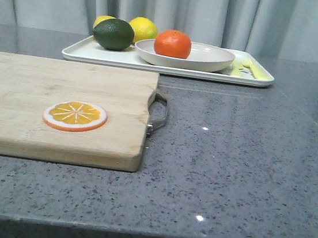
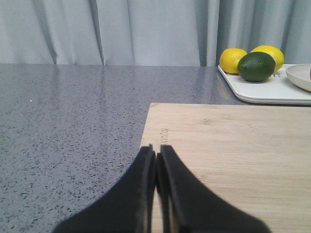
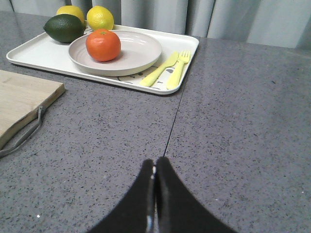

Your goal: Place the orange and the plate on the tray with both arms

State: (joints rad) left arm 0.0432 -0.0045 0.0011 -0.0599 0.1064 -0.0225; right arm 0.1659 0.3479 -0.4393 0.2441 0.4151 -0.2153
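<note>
Both grippers are sitting empty with their fingers pressed together: the left gripper (image 2: 156,187) is hanging over the near edge of the wooden cutting board (image 1: 62,107), and the right gripper (image 3: 154,194) is hovering over bare grey table (image 1: 240,164), well apart from the fruit.

In the front view, the orange (image 1: 172,43) is resting inside the plate (image 1: 213,59) at upper centre, and the plate is sitting on the tray (image 1: 91,54) toward the top of the frame. A dark green avocado (image 1: 113,34) and two lemons (image 1: 143,29) are lying on the tray's left part, just beside the plate, with yellow cutlery (image 3: 170,70) at its right end. An orange slice disc (image 1: 75,116) is lying on the board at middle left.

Judging by this layout, the placing is looking finished, so the step in hand is most likely parking the arms. Doing that well is meaning keeping both arms low and clear of the tray, avoiding any sweep toward the plate rim, since a nudge could be rolling the orange out. The left arm should be clearing the board edge without dragging across it.
</note>
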